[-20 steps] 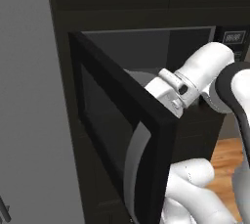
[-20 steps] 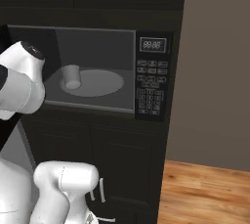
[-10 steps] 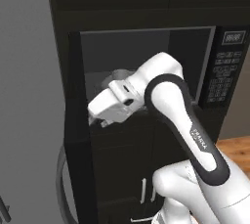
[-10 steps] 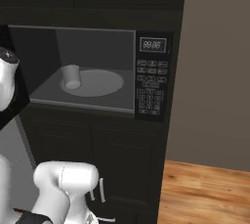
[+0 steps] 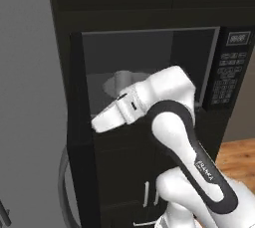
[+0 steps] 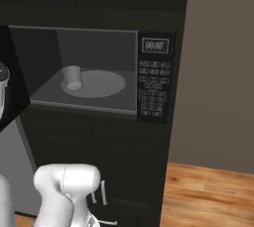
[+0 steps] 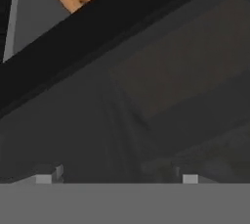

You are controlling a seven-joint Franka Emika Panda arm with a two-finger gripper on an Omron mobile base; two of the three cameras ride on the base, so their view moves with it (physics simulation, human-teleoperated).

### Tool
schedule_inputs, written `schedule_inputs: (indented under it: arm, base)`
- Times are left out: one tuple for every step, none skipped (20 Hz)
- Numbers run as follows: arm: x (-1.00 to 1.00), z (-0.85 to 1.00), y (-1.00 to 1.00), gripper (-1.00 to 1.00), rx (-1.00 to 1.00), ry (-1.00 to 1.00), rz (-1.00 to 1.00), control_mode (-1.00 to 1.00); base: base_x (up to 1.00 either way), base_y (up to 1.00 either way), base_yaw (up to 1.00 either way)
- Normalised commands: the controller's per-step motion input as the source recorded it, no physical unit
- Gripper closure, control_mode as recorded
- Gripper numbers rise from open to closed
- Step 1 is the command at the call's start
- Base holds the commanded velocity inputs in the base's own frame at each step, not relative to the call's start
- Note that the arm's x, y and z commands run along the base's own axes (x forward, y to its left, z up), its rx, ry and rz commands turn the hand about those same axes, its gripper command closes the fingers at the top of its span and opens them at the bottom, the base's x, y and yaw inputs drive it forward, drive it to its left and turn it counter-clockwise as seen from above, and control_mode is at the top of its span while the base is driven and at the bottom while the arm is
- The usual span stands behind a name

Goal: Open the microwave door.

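Black microwave door point(image 5: 77, 137), swung since a second ago from half-open to edge-on at the left of the cavity; opening judged essentially complete. Grey cavity of the microwave point(image 6: 155, 80) exposed, holding a small cup point(image 6: 72, 77) on the turntable. Arm folded low across the opening, gripper point(image 5: 99, 122) pointing left at the door; finger spread cannot be told.

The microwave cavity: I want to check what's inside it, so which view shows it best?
The right base view: the microwave cavity lies open, with a pale cup standing on the round turntable. In the left base view the arm covers much of it. The hand view gives dark panels, nothing of the interior.
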Motion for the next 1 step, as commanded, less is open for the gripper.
schedule_inputs:
  arm:
    - [0.24,-0.67,0.79,-1.00,0.05,-0.47,0.00,-1.00]
  base:
    - [0.00,0.00,0.00]
